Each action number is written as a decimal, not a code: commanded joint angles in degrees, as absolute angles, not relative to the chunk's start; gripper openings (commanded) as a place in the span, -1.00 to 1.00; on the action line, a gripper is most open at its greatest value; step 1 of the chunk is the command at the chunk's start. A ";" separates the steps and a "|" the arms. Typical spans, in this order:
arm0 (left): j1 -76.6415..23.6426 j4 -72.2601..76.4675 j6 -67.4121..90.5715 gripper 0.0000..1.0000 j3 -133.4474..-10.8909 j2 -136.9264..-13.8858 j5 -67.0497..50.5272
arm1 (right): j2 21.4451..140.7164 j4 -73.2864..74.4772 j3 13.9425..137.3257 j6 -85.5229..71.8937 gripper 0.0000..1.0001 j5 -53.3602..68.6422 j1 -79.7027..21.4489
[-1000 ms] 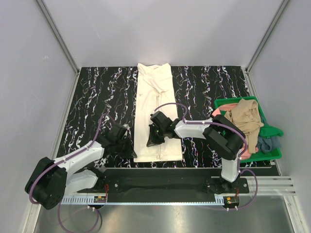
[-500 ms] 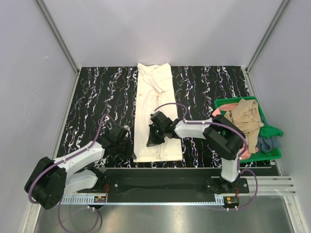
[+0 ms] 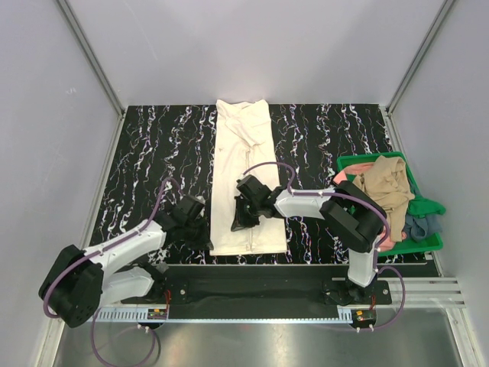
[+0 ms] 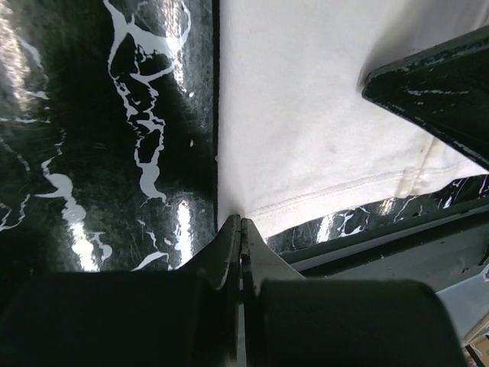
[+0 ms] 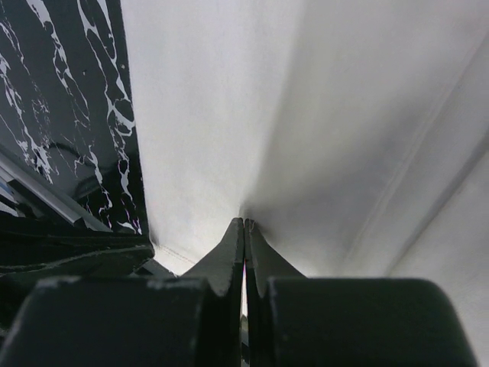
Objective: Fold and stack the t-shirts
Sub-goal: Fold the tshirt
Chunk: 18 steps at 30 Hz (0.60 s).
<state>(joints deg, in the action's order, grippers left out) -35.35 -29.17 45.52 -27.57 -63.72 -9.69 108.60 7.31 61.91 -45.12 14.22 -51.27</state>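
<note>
The right fingers (image 5: pixel 229 256) clamp a pucker of the cream t-shirt (image 3: pixel 243 176). The left fingers (image 4: pixel 223 248), pressed together, touch only its hem corner at their tips, so it may slip free on lifting.

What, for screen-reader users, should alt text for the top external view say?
The left gripper and right gripper, both shut, pinch the near end of a folded cream t-shirt on a black marbled table. Other shirts fill a green bin at right.

A lab test booth: blank grey panels (image 3: pixel 267 46) framed by aluminium rails (image 3: pixel 92 57).
</note>
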 commanded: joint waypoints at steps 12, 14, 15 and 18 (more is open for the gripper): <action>-38.13 -29.98 42.72 -0.91 -45.08 -64.40 -9.75 | 86.14 20.90 55.73 -42.81 -1.00 11.45 -42.20; -39.37 -28.14 42.45 -0.75 -47.98 -67.92 -9.76 | 83.25 25.72 54.59 -42.28 -1.00 9.24 -41.31; -40.68 -27.34 42.54 -0.68 -48.68 -69.16 -9.67 | 82.28 26.88 53.10 -42.01 -1.00 7.31 -40.61; -42.97 -23.39 43.24 -0.47 -50.80 -74.25 -10.45 | 78.58 29.79 50.11 -41.93 -1.00 4.93 -40.17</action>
<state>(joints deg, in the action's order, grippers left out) -40.84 -29.15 43.40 -48.01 -70.59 -8.73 82.17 23.16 52.60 -43.35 9.41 -40.42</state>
